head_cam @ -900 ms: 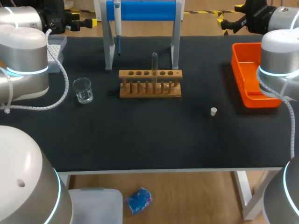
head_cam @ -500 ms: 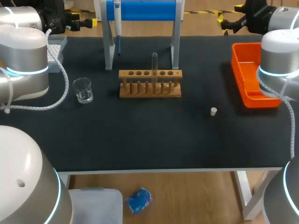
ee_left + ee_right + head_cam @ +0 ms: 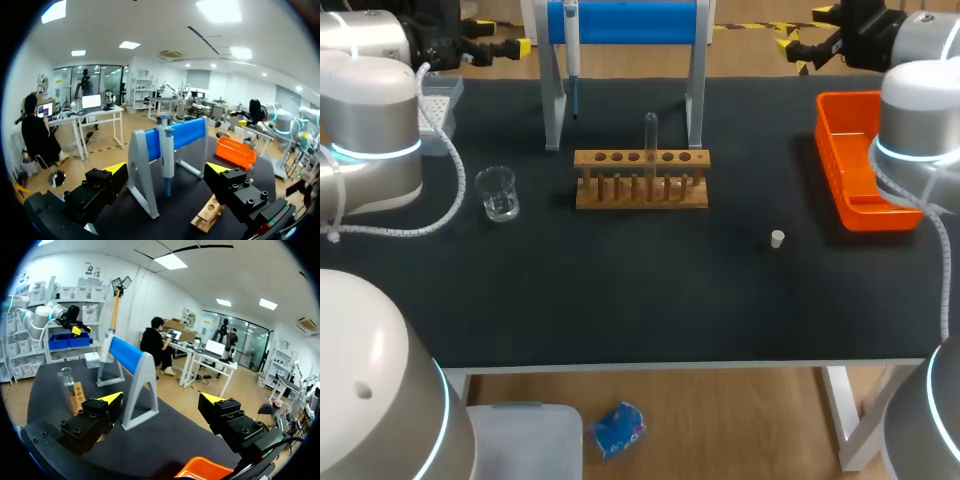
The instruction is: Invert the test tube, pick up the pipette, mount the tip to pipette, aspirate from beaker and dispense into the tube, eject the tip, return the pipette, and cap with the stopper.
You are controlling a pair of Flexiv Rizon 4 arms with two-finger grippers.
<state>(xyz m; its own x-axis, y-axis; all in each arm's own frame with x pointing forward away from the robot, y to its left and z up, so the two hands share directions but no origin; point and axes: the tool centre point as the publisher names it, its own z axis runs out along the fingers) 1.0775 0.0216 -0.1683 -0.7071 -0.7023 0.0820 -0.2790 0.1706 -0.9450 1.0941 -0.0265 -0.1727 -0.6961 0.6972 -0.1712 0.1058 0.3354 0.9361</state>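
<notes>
A clear test tube (image 3: 650, 133) stands in the wooden rack (image 3: 640, 180) at mid table. The pipette (image 3: 572, 55) hangs on the blue stand (image 3: 625, 20) behind it. A glass beaker (image 3: 497, 193) sits left of the rack, and a small white stopper (image 3: 777, 238) lies to its right. My left gripper (image 3: 510, 47) is open at the back left, above the table. In its wrist view, the left gripper (image 3: 166, 170) has the pipette (image 3: 166, 160) some way ahead of it. My right gripper (image 3: 796, 48) is open at the back right. The right gripper (image 3: 161, 399) holds nothing.
An orange tray (image 3: 860, 165) stands at the right edge, below my right arm. A white tip box (image 3: 440, 100) sits at the back left by my left arm. The blue stand (image 3: 125, 354) and the rack (image 3: 77, 392) lie ahead of the right gripper.
Both arms have shifted slightly at the back corners. The things on the table have not moved.
</notes>
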